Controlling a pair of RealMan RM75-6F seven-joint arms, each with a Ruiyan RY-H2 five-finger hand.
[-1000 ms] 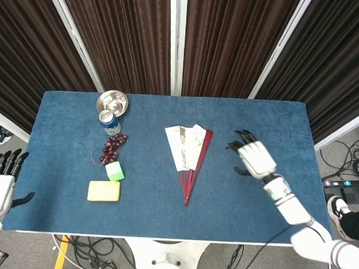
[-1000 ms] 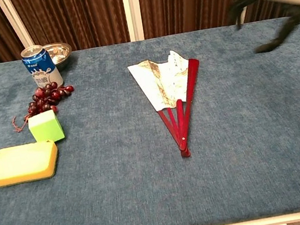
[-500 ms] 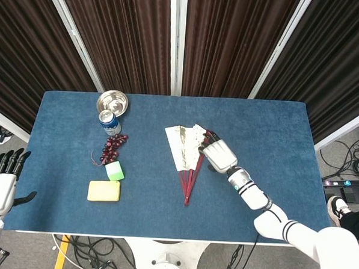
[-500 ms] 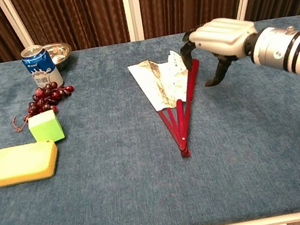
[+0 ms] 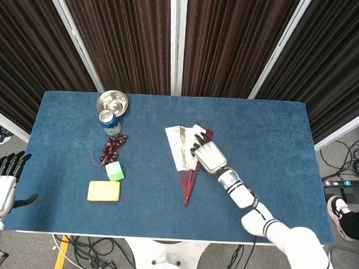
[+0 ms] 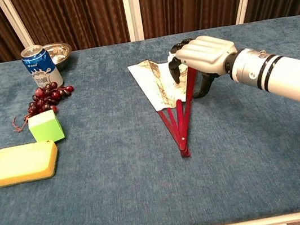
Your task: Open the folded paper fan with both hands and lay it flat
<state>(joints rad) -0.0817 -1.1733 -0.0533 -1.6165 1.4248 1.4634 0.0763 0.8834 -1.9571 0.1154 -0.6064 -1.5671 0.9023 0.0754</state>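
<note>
The paper fan (image 5: 183,148) lies partly spread on the blue table, red ribs meeting at a pivot toward the front; in the chest view the fan (image 6: 160,85) shows its white and gold paper. My right hand (image 5: 207,154) is over the fan's right edge. In the chest view the right hand (image 6: 201,56) has its fingers curved down onto the paper and its thumb on the other side of the outer red rib, not closed on it. My left hand (image 5: 1,182) hangs off the table's left front corner, fingers spread, holding nothing.
At the left stand a drink can (image 6: 40,67) and a metal bowl (image 6: 56,52) behind it. A bunch of grapes (image 6: 48,97), a green cube (image 6: 45,127) and a yellow sponge (image 6: 22,163) lie in front of them, well away from the fan.
My right hand has swept left from the table's right side and come down over the fan's right edge. The fan and the left hand have stayed put.
</note>
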